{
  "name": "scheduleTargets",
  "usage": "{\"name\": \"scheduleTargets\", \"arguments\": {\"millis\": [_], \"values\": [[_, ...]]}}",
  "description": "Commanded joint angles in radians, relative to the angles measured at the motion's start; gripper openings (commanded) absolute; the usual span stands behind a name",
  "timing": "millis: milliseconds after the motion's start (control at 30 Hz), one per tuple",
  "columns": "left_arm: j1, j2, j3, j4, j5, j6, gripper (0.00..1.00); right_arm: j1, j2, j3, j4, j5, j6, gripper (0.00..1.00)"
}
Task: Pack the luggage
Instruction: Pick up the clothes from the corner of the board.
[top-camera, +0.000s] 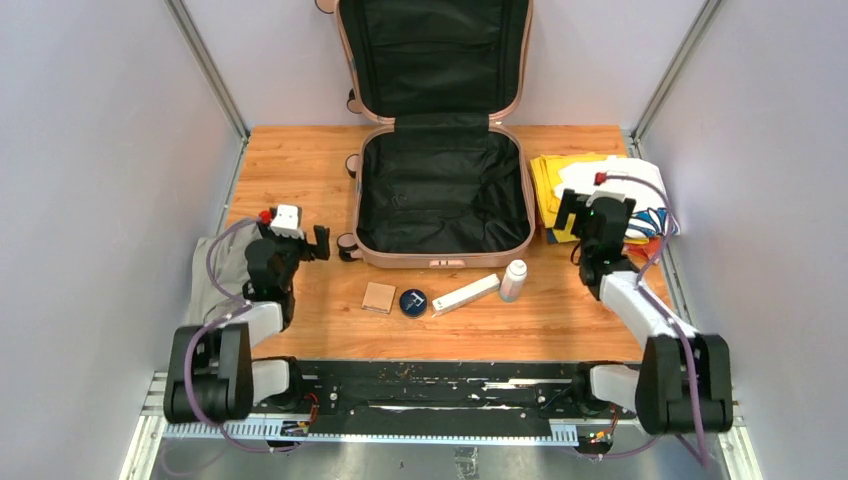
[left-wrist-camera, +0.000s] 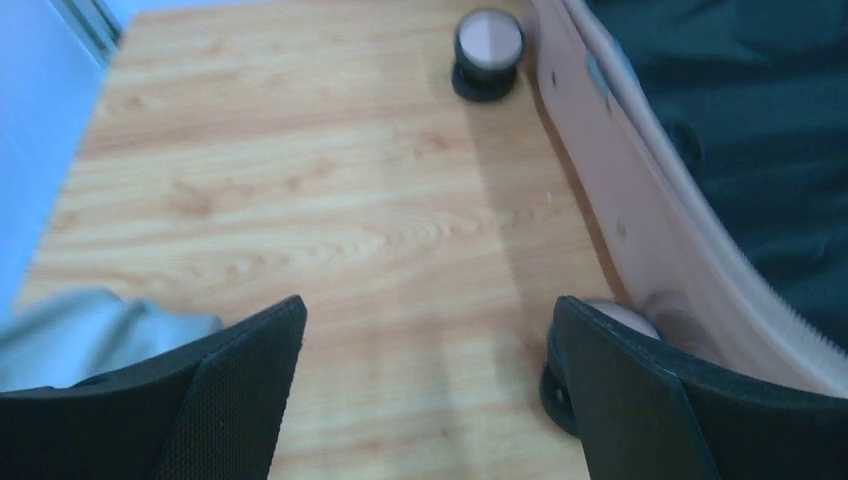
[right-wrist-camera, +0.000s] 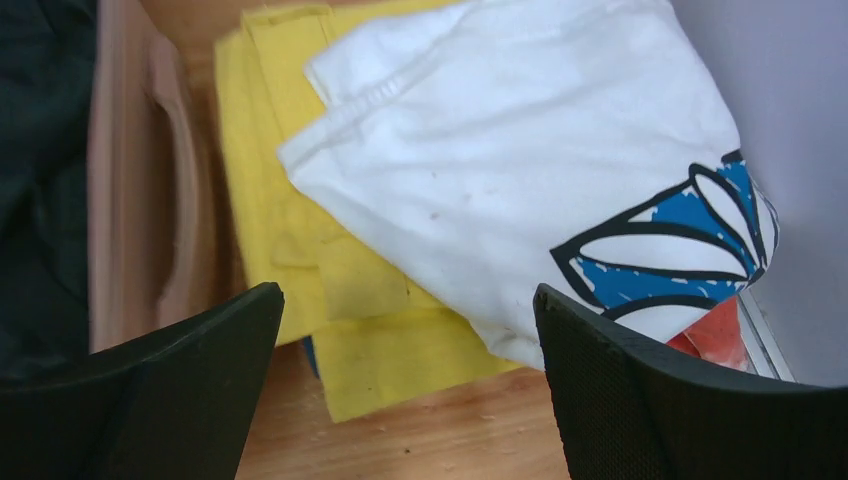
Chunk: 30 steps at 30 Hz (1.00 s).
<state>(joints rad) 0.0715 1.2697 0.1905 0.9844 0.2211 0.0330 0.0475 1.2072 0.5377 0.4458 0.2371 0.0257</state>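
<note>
items: 1 luggage (top-camera: 400, 258) open, middle of desk (top-camera: 300, 160) | in front of it: 1 bottle (top-camera: 513, 280), 1 tube (top-camera: 466, 294), 1 tin (top-camera: 413, 302), 1 brown pad (top-camera: 379, 297) | at right: 1 yellow cloth (right-wrist-camera: 260, 150), 1 white cloth (right-wrist-camera: 520, 150) | left pincer (left-wrist-camera: 425, 330), right pincer (right-wrist-camera: 405, 310): both wide open, holding nothing

Place: robot lab test cell.
Enclosure: plain pale walls (top-camera: 90, 150) on three sides, metal posts (top-camera: 205, 65) in the back corners.
Bench: wooden table (top-camera: 300, 170), black rail (top-camera: 440, 385) along its near edge.
Equipment: left arm (top-camera: 255, 322) and right arm (top-camera: 640, 305) mounted there, purple cables (top-camera: 212, 262) looping.
Props: luggage (top-camera: 440, 190) lying open on the table.
</note>
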Motion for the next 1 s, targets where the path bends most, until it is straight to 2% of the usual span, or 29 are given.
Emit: {"name": "scheduleTargets", "arguments": {"millis": [0, 67, 167, 233, 300, 433, 567, 633, 700, 833, 867, 967], "values": [[0.018, -0.159, 0.268, -0.599, -0.033, 0.052, 1.0, -0.009, -0.122, 0.123, -0.385, -0.039, 0.21, 1.0], [0.031, -0.163, 0.406, -0.847, -0.025, 0.085, 1.0, -0.053, -0.166, 0.183, -0.469, -0.172, 0.322, 1.0], [0.08, -0.139, 0.576, -1.125, 0.071, 0.11, 1.0, -0.188, -0.197, 0.247, -0.524, -0.445, 0.483, 1.0], [0.109, -0.114, 0.666, -1.242, 0.137, 0.106, 1.0, -0.22, -0.191, 0.318, -0.583, -0.469, 0.517, 1.0], [0.119, -0.087, 0.737, -1.328, 0.161, 0.101, 1.0, -0.217, -0.153, 0.418, -0.667, -0.435, 0.474, 1.0], [0.121, -0.05, 0.839, -1.457, 0.162, 0.099, 1.0, -0.17, 0.036, 0.673, -0.959, -0.176, 0.405, 1.0], [0.122, -0.032, 0.9, -1.541, 0.158, 0.117, 1.0, -0.076, 0.248, 0.903, -1.118, 0.065, 0.333, 1.0], [0.123, -0.026, 0.917, -1.568, 0.148, 0.13, 1.0, -0.067, 0.35, 1.008, -1.15, 0.076, 0.315, 1.0], [0.125, -0.026, 0.924, -1.58, 0.143, 0.131, 1.0, -0.071, 0.446, 1.097, -1.163, 0.025, 0.343, 1.0], [0.125, -0.031, 0.928, -1.581, 0.152, 0.117, 1.0, -0.114, 0.626, 1.233, -1.171, -0.269, 0.337, 1.0], [0.126, -0.029, 0.93, -1.581, 0.158, 0.115, 1.0, -0.116, 0.654, 1.253, -1.175, -0.277, 0.33, 1.0], [0.125, -0.029, 0.931, -1.575, 0.166, 0.105, 1.0, -0.07, 0.742, 1.368, -1.253, -0.046, 0.311, 1.0]]}}
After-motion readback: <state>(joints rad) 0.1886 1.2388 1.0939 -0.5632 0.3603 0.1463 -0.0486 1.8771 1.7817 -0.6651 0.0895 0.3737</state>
